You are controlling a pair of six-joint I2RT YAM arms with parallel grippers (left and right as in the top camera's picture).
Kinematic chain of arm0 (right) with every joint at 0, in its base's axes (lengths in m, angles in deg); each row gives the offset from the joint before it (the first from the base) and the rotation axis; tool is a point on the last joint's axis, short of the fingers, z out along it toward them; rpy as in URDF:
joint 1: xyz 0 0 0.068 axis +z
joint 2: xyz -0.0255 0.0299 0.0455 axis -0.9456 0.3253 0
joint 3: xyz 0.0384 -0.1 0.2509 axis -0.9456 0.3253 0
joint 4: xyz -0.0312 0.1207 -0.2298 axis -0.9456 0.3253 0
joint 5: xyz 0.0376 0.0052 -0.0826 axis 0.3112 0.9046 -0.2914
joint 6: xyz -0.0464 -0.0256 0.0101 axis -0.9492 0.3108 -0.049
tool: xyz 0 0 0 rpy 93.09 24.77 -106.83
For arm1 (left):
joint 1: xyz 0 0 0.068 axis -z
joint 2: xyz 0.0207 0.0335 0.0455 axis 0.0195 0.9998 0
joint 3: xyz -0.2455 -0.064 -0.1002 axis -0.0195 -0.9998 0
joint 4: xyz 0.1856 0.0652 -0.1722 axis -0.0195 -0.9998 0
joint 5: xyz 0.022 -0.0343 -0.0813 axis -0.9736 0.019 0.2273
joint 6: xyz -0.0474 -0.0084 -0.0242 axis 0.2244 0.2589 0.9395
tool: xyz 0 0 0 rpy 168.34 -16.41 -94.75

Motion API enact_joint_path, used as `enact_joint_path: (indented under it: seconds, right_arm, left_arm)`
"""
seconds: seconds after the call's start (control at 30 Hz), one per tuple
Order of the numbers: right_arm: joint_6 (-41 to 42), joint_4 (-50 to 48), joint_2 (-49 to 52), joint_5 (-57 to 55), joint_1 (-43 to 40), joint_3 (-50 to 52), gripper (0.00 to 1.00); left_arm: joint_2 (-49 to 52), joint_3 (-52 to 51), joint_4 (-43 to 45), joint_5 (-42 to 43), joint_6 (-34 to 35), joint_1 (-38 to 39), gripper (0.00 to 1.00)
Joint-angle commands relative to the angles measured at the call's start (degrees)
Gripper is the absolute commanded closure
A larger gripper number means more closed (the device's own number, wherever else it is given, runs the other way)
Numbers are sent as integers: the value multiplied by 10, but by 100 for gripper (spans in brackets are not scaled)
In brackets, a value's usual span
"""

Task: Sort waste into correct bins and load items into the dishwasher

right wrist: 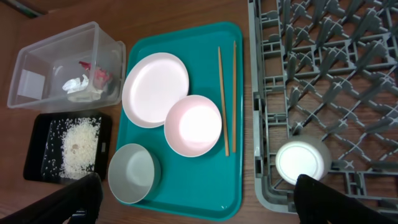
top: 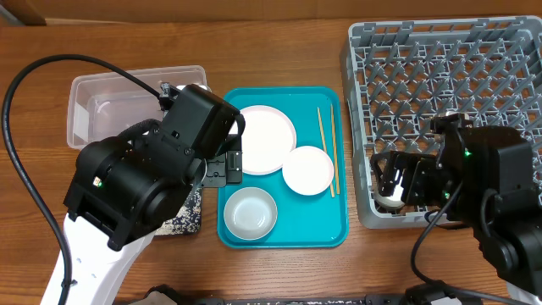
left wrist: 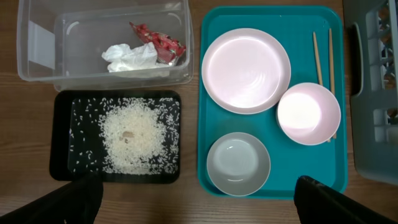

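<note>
Left claw (top: pixel 222 167) hangs at the teal tray's (top: pixel 326 229) left edge in the overhead view, and right claw (top: pixel 395 180) is over the grey rack's (top: pixel 440 76) near corner; from up here I can't tell how far apart the jaws are.

Left wrist view: fingers (left wrist: pixel 74 199) are spread wide, gripping nothing. Red wrapper (left wrist: pixel 158 42) and napkin (left wrist: pixel 127 57) lie in the clear tub (left wrist: pixel 37 74), rice (left wrist: pixel 134 137) on the black tray (left wrist: pixel 61 137).

Right wrist view: jaws wide too, nothing held. Small cup (right wrist: pixel 303 162) sits in the rack. Plate (right wrist: pixel 155 87), white bowl (right wrist: pixel 194 124), grey-looking bowl (right wrist: pixel 134 173) and chopsticks (right wrist: pixel 222 93) lie on the teal tray.
</note>
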Motion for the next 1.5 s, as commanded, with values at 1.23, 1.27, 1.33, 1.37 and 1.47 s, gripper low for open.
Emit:
enact_joint_path:
  seconds: [1.23, 1.27, 1.33, 1.37, 1.47]
  right_arm:
    - [0, -1, 178, -8, 2, -7, 0]
    - [0, -1, 178, -8, 2, -7, 0]
    - [0, -1, 178, -8, 2, -7, 0]
    - [0, -1, 178, -8, 2, -7, 0]
    - [0, -1, 178, -8, 2, -7, 0]
  left_arm:
    - [-242, -434, 630, 172, -186, -184, 0]
    - [-263, -472, 662, 175, -190, -190, 0]
    - [-311, -551, 719, 175, -191, -203, 0]
    - [-334, -585, 743, 175, -190, -209, 0]
    - [-410, -689, 808, 174, -191, -230, 0]
